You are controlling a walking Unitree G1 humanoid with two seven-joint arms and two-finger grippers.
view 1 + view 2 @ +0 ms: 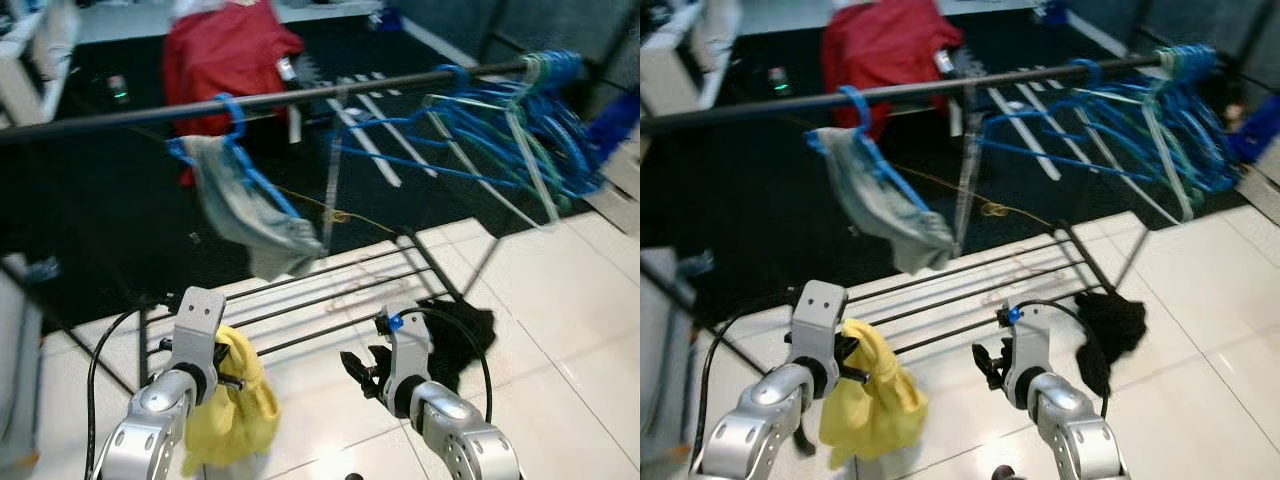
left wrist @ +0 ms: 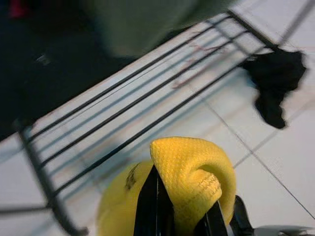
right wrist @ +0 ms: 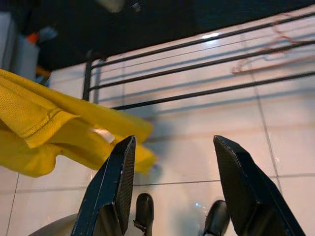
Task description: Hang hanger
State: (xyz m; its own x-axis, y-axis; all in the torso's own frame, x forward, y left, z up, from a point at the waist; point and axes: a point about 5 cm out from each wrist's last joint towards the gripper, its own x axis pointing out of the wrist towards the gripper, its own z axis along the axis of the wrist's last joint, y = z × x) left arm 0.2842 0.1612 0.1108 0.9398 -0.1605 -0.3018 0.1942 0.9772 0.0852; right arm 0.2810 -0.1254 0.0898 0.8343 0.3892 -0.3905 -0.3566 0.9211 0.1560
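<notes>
The blue hanger (image 1: 232, 150) with a grey garment (image 1: 250, 215) already hangs by its hook on the black rail (image 1: 300, 97), far and above both grippers; its long axis slopes down toward the right. More thin blue plastic hangers (image 1: 520, 120) crowd the rail's right end. The left gripper (image 1: 222, 372) is nearer to it, but its fingers (image 2: 152, 206) pinch a soft yellow knitted cloth (image 1: 240, 405) (so it is not free). The right gripper (image 3: 172, 191) holds nothing, its fingers spread wide over the glossy white tile floor (image 1: 560, 330). A black cloth (image 1: 455, 335) lies beside the low wire rack (image 1: 330, 295).
</notes>
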